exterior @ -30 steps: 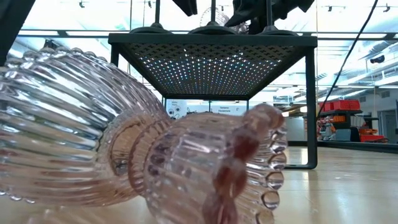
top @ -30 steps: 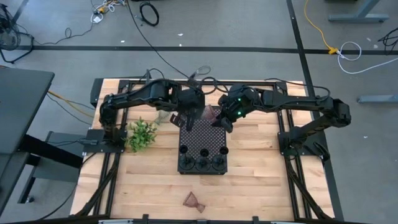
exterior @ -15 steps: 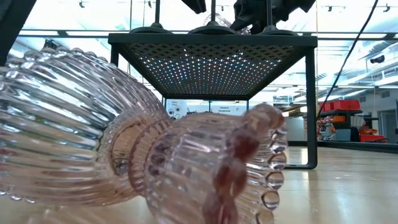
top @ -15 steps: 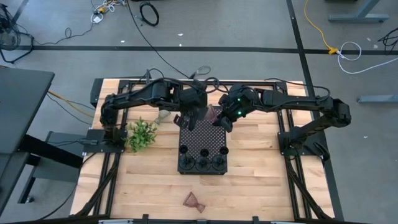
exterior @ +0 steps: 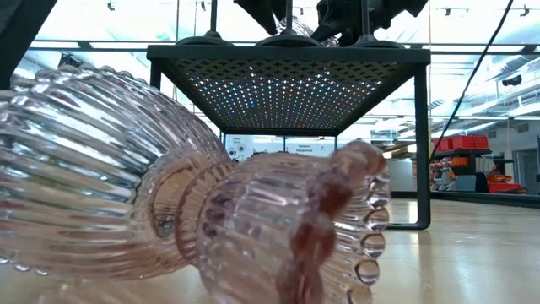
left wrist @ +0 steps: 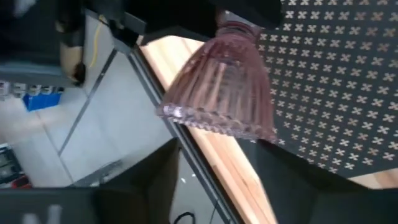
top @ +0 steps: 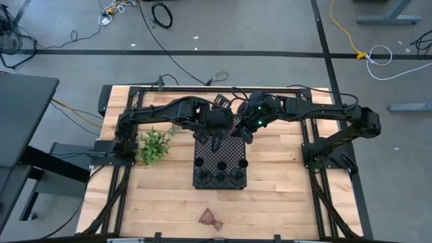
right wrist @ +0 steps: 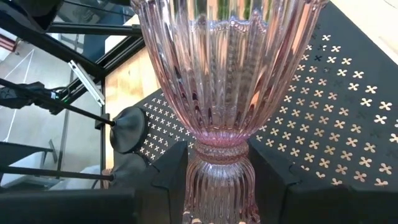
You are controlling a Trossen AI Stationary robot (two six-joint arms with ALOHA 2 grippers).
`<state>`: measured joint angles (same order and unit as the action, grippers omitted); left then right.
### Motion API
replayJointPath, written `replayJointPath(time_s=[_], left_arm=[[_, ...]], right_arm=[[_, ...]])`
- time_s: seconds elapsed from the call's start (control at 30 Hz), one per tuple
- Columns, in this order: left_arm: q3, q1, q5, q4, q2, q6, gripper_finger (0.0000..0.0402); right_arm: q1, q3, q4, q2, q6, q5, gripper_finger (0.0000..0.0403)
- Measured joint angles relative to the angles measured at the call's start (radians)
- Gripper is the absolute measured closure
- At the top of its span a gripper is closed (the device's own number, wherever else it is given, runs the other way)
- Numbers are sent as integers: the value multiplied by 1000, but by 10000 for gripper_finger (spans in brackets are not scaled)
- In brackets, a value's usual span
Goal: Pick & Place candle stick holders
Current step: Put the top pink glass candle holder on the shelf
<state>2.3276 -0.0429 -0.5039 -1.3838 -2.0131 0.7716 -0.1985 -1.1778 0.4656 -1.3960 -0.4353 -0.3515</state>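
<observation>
Your right hand (right wrist: 217, 180) is clamped on the pink glass cup (right wrist: 217, 81) above the tray (top: 219, 152), your left hand (top: 214, 135), grip unclear, crowds beside it — they may collide.

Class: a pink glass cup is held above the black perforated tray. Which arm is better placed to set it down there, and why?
Probably the right. The right gripper is clamped on the pink glass cup directly over the tray. The left gripper hovers beside it, holding nothing visible.
</observation>
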Motion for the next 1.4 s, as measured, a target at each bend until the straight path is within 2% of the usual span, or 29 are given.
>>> replayJointPath(time_s=[0.17, 0.3, 0.5, 0.83, 1.4], left_arm=[[0, -17, -24, 30, 1, 1, 103], [1, -23, -36, 39, -14, 3, 73], [1, -24, -41, 44, -60, 1, 67], [1, -46, 8, 35, -61, -68, 67], [0, -66, 13, -59, -62, -167, 66]], right_arm=[[1, 1, -2, 0, 17, -8, 271], [3, 2, 7, 0, 26, -9, 271], [15, 3, 24, -1, 39, -11, 271], [22, 3, 40, -1, 92, -21, 271], [16, 1, 45, 0, 105, 34, 271]])
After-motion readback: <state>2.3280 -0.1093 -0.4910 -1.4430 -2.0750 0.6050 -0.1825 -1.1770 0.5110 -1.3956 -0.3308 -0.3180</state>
